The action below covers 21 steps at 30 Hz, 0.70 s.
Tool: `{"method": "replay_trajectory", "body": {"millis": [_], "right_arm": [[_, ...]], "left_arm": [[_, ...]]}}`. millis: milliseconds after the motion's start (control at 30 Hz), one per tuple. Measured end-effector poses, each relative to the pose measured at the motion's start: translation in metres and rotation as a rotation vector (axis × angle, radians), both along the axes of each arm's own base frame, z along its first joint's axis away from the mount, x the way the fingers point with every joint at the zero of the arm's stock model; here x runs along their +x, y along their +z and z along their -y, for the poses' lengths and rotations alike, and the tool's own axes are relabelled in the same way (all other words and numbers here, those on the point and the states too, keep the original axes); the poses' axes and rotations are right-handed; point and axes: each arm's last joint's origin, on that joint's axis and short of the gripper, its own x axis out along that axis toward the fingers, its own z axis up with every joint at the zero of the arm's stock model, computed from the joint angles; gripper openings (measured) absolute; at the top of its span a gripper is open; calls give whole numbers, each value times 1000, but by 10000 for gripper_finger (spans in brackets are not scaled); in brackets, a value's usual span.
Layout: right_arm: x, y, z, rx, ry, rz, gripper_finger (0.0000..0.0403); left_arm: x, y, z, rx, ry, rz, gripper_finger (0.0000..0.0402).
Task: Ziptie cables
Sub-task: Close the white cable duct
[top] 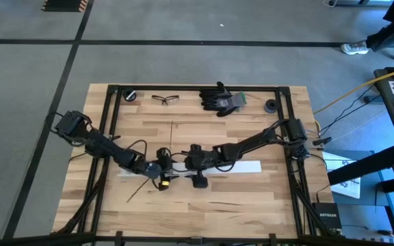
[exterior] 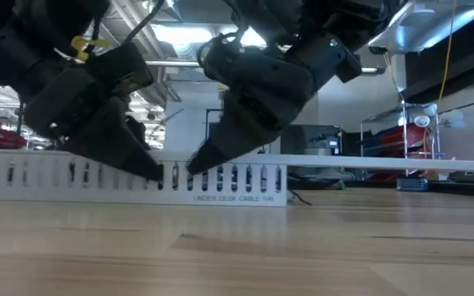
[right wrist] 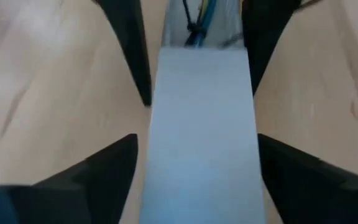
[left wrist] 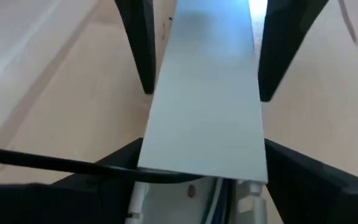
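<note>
A long flat white strip [top: 241, 166] lies on top of the white slotted rail [exterior: 72, 176] in the middle of the table. My left gripper [left wrist: 202, 171] and my right gripper [right wrist: 197, 162] face each other over the strip, tips close together [exterior: 156, 171] [exterior: 196, 167]. Each stands open, with one finger on either side of the strip's long edges. A narrow gap shows beside some fingers. A thin dark cable [left wrist: 42, 163] runs in under the strip's end at my left gripper. More cables [right wrist: 194, 26] show in the rail past the strip's end.
At the table's far edge lie a black glove [top: 221, 100], safety glasses [top: 165, 99] and two small black round parts [top: 130, 96] [top: 271, 106]. A loose thin dark line [top: 134, 193] lies near the left gripper. Bare wood lies along the near edge.
</note>
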Motion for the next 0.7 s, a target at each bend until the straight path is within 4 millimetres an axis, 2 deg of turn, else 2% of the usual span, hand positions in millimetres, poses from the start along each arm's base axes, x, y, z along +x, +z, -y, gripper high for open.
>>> {"method": "replay_trajectory", "body": {"millis": [133, 267, 467, 700], "right_arm": [[-8, 7, 5, -25, 7, -64, 332], [-13, 16, 6, -60, 40, -78, 338], [-13, 19, 6, -64, 44, -73, 339], [-13, 18, 6, -82, 61, -66, 340]], "left_arm": [[9, 9, 1, -3, -5, -4, 296], [14, 23, 6, 12, -19, -39, 298], [3, 46, 7, -9, 13, -131, 298], [-9, 41, 8, 22, 61, -219, 298]]}}
